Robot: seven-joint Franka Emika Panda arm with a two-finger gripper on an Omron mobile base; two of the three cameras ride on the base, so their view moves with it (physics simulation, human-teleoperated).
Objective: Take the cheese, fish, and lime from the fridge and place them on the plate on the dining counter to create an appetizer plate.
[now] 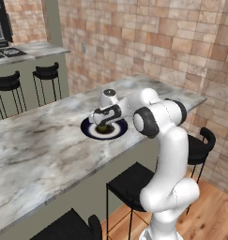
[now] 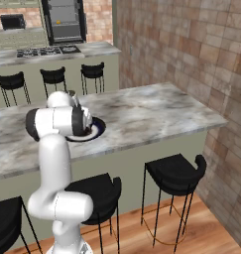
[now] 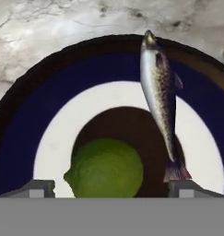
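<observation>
Gripper (image 3: 111, 189) seen low centre of hand view, directly over plate (image 3: 26, 133); fingertips (image 3: 37, 188) set wide apart, lime (image 3: 106, 168) framed between them, contact not discernible. Lime lies on plate's dark centre. Fish (image 3: 160, 99) laid lengthwise at right, head toward top edge, tail beside right fingertip. Plate (image 1: 89, 127) rests on dining counter (image 1: 35, 140), centre of left base view.

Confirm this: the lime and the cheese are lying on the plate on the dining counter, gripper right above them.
Not the cheese. The hand view shows the fish lying beside the lime on the plate. The rest holds: the plate is on the dining counter, gripper just above.
</observation>
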